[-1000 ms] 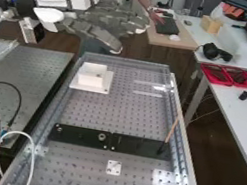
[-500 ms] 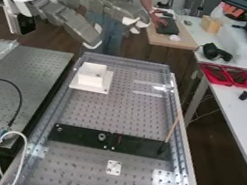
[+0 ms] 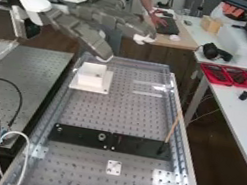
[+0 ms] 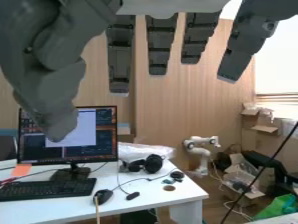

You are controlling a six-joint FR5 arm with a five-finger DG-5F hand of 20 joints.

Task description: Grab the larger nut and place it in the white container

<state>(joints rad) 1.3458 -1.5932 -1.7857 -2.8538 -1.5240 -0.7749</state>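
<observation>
Over the far end of the perforated desk (image 3: 98,110), the robot hand (image 3: 86,35) hangs released, its fingers extended; swinging lower at this spread, a fingertip could clip the white container. On the desk, the flat black bar (image 3: 81,140) bears small loose parts that a low sweep might topple. The white container (image 3: 90,79) stands beyond it; I cannot tell whether the larger nut is inside, so another pick could be needless. The wooden stick (image 3: 172,128) could snag fingers. A mistaken grab might take the bearing (image 3: 102,136) or smaller nut (image 3: 59,129).
</observation>
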